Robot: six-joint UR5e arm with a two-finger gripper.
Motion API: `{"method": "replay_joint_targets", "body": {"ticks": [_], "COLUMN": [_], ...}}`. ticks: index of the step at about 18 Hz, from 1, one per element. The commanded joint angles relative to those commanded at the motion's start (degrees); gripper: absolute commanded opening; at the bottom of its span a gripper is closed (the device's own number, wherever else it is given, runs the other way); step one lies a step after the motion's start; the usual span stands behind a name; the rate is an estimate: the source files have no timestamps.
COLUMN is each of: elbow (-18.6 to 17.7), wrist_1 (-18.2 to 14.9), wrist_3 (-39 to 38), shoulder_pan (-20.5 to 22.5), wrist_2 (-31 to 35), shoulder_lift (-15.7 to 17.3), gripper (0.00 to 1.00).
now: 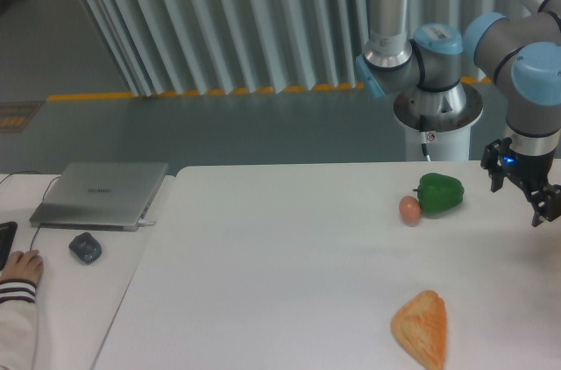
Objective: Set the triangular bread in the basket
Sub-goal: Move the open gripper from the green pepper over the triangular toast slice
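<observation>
Hanging at the right edge of the frame, the gripper (542,199) stood with its dark fingers apart and nothing between them. The triangular bread (422,329) lay on the white table (263,265) at the lower right, well apart from the tool and down-left of it. Its long axis ran nearly top to bottom, tilted slightly. A green pepper (439,192) and brown egg (409,209) sat together nearer the tool. No basket was in view.
</observation>
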Motion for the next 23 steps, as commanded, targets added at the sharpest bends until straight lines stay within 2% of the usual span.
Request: {"method": "replay_joint_targets", "body": {"ticks": [6,8,11,14,18,23], "elbow": [0.0,-0.6,-4.6,-4.3,-4.1,-3.3], "wrist_1": [0.8,3.3,8.4,10.7,16.3,18.3], "wrist_3": [-0.6,-4.9,-7.2,-15.9,-23.5,-32.2], "shoulder_pan": [-1.0,-2.9,-3.9,-5.5,-7.0,-7.2], "wrist_2": [-0.5,-0.8,-0.7,-0.7,-1.1,-2.2], "shoulder_lift": [-0.5,-0.7,-0.4,-1.8,-3.0,-3.6], "gripper": [1.0,1.0,1.0,1.0,1.0,1.0]}}
